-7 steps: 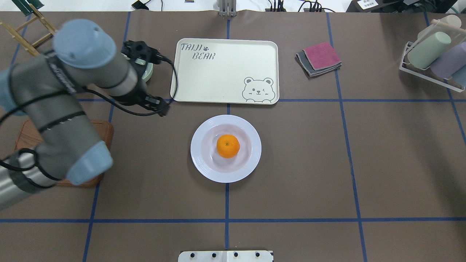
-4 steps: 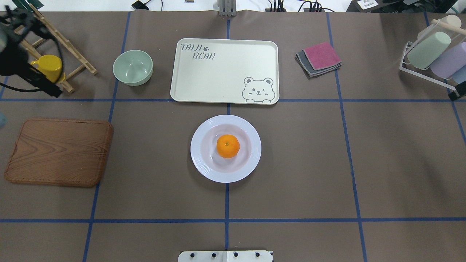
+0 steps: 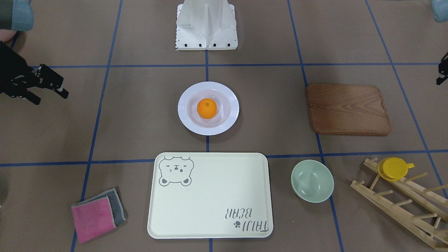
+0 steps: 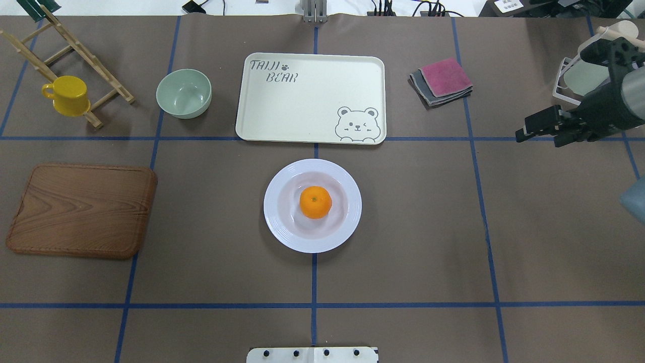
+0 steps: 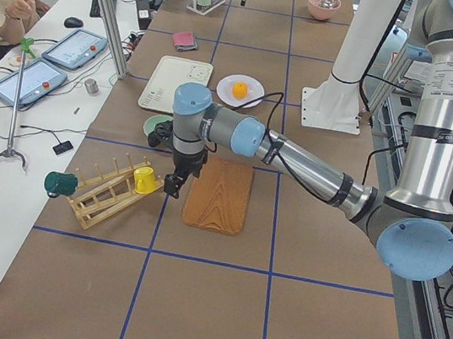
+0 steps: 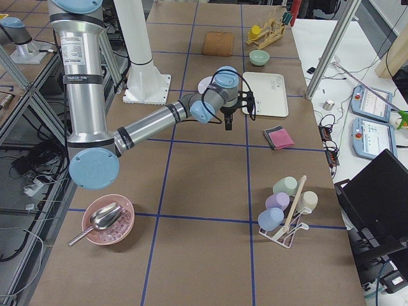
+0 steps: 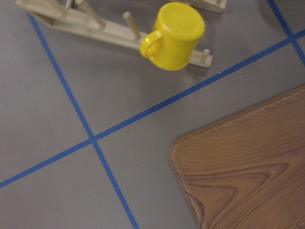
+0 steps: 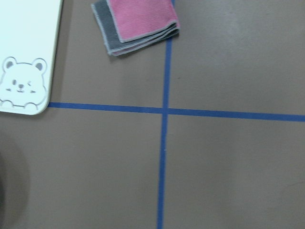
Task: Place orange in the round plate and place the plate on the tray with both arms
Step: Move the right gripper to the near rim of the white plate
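The orange lies in the sunken middle of the white round plate at the table's centre. Just beyond the plate is the cream bear tray, with nothing on it. My right gripper hovers far to the plate's right, fingers apart and holding nothing; its wrist view shows the tray corner. My left gripper hangs over the table's left end between the yellow cup and the wooden board. Only a sliver of it shows in the front view, so I cannot tell its state.
A wooden board lies at the left, a green bowl beside the tray, and a yellow cup on a wooden rack behind. Folded cloths lie right of the tray. A cup rack stands far right.
The left arm has swung away leftward and left the overhead view. The right gripper has come in from the right edge. Orange, plate and tray have not moved.
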### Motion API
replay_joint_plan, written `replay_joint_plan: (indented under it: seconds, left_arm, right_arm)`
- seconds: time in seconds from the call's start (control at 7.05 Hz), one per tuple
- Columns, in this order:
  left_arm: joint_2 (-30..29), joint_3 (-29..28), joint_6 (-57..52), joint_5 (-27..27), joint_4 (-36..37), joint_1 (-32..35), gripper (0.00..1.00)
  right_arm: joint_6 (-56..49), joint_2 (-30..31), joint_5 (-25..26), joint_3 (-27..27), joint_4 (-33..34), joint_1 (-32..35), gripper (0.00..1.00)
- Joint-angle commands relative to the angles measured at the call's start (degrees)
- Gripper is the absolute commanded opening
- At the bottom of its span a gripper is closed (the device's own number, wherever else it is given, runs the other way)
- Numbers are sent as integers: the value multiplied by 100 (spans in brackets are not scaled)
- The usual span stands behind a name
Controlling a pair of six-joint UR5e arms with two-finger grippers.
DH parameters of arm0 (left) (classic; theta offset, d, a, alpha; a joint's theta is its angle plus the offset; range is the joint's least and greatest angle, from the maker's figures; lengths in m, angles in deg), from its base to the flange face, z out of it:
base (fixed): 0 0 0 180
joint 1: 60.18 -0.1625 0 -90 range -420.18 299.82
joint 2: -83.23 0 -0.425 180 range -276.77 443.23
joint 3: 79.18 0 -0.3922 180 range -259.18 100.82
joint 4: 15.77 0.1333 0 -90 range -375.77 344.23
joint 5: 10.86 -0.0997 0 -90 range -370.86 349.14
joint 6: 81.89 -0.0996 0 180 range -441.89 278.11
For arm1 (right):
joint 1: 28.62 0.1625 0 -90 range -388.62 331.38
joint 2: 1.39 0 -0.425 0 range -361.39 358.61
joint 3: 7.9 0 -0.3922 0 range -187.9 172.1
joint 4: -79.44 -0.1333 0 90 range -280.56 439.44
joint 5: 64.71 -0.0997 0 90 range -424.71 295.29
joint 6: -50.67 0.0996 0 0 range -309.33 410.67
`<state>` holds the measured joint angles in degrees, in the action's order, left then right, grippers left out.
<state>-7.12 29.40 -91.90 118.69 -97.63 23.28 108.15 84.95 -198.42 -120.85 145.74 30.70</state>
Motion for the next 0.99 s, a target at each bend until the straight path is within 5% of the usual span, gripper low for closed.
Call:
replay_joint_plan:
  seconds: [0.0,0.28,0.71,0.85]
  left_arm:
    - [480,-223,-594,104,12,381,99]
    - [579,-285,-652,140,187,540,99]
    - [579,-302,-590,158,188,548,99]
    - [588,-311,-590,158,188,540,99]
  right_arm:
    - [1838,-4,656,-130,-888,-760,100]
    - [3236,-4,1694,-166,-1591,-1542,100]
    - [4910,-12,4616,-131,-2086,-3535,100]
    - [5557,-56,5061,-52,-2086,-3933,100]
